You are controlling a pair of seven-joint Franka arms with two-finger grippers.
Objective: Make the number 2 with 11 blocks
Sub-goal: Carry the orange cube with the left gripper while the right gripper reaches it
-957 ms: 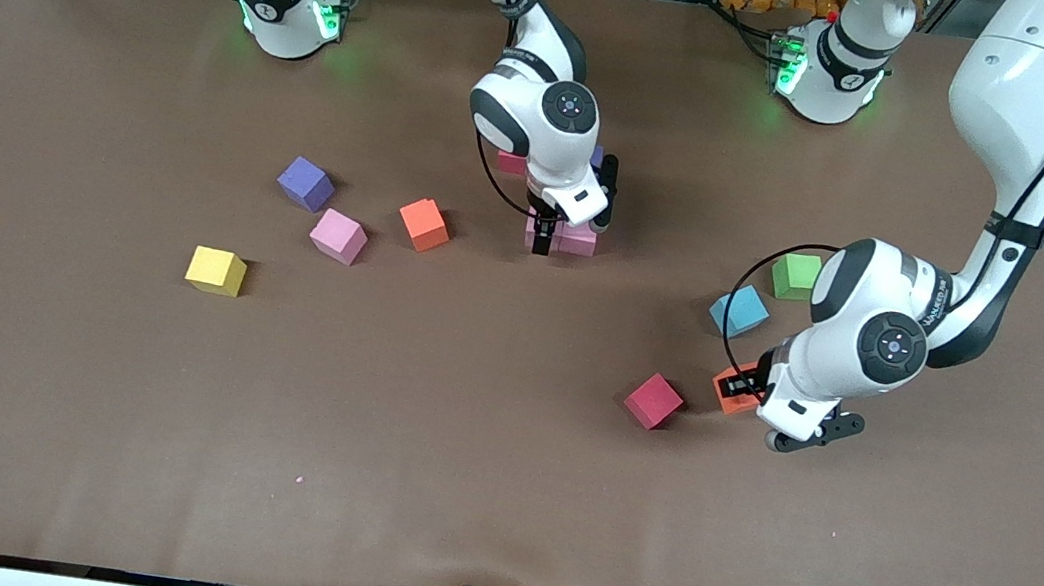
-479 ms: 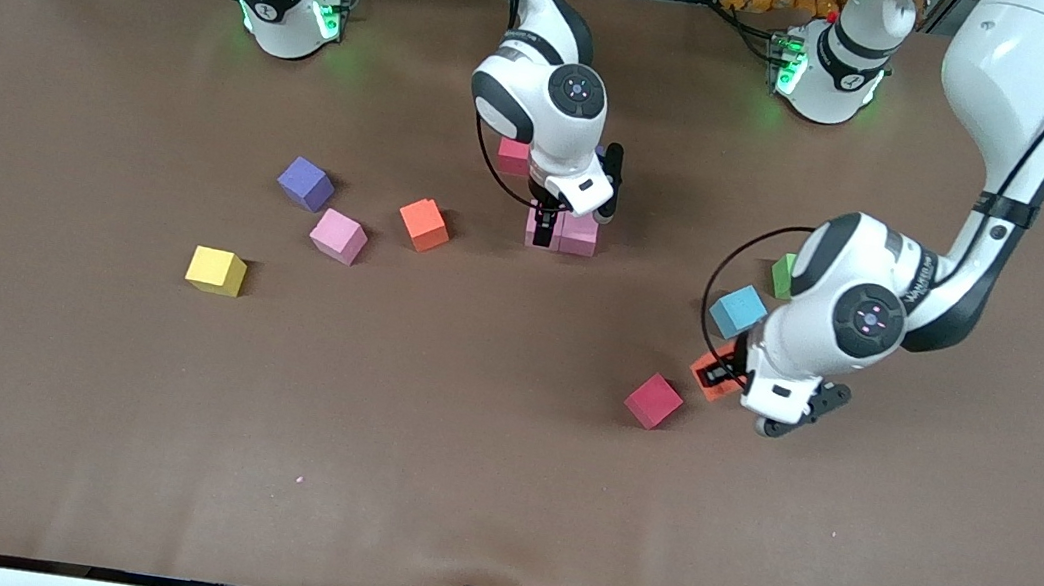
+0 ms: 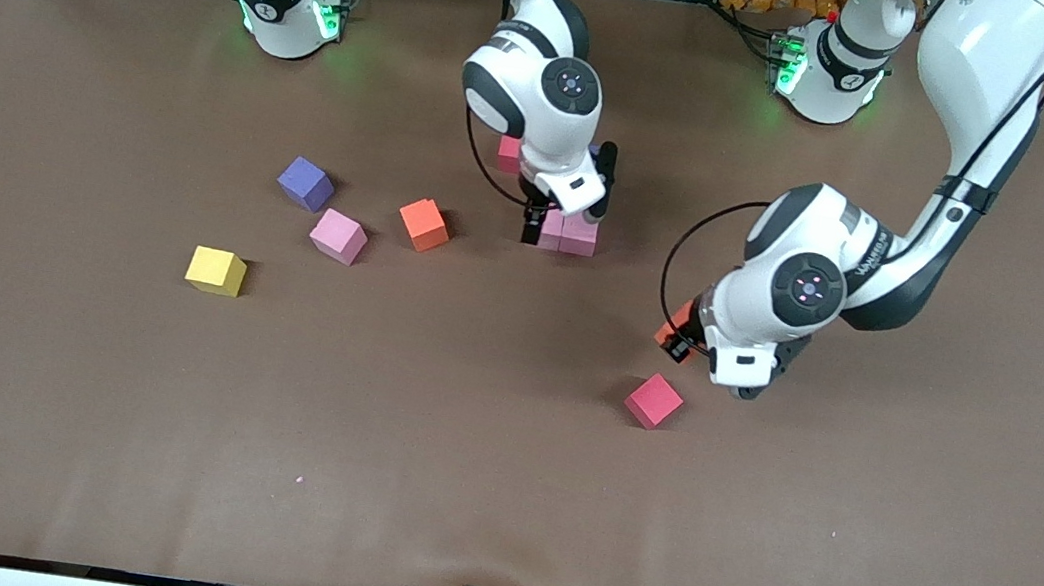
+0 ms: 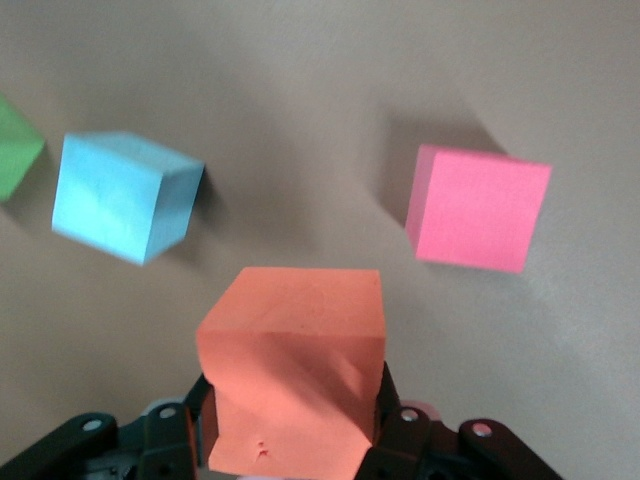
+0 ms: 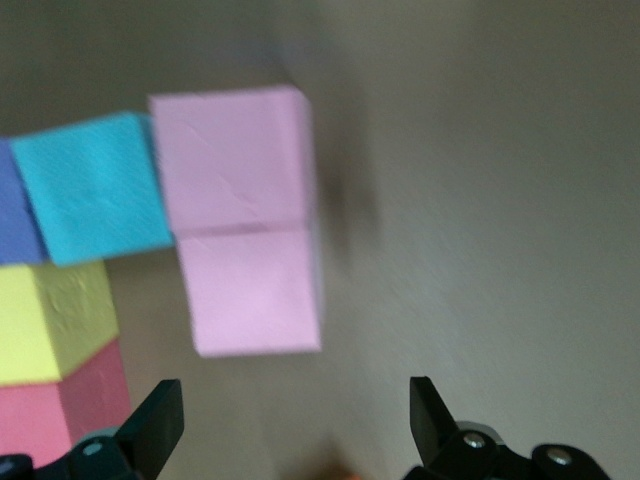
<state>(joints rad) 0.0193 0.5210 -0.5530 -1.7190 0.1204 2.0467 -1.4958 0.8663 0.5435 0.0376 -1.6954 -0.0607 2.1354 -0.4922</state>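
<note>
Right of centre in the front view, the left claw (image 3: 677,342) hangs above the brown counter (image 3: 456,486), its fingers pinched on an orange cube (image 3: 670,333); the left wrist view shows that cube (image 4: 292,368) squeezed between the two pads, clear of the surface. Just below it in the front view lies a red cube (image 3: 653,400). The left wrist view also shows a light blue cube (image 4: 122,195) and, at the frame's edge, a corner of the green cube (image 4: 15,158); the left arm covers both in the front view.

At upper centre of the front view the right claw (image 3: 536,226) hangs well above the part-built number 2 (image 3: 570,233), its fingers spread wide with nothing between them. The right wrist view shows that cluster: two pink cubes (image 5: 240,220) touching, a blue one (image 5: 90,185) against them, with purple, yellow and red cubes alongside.

In the left half of the front view, loose and apart, sit a purple cube (image 3: 305,183), a pink cube (image 3: 338,237), another orange cube (image 3: 423,225) and a yellow cube (image 3: 216,271)
</note>
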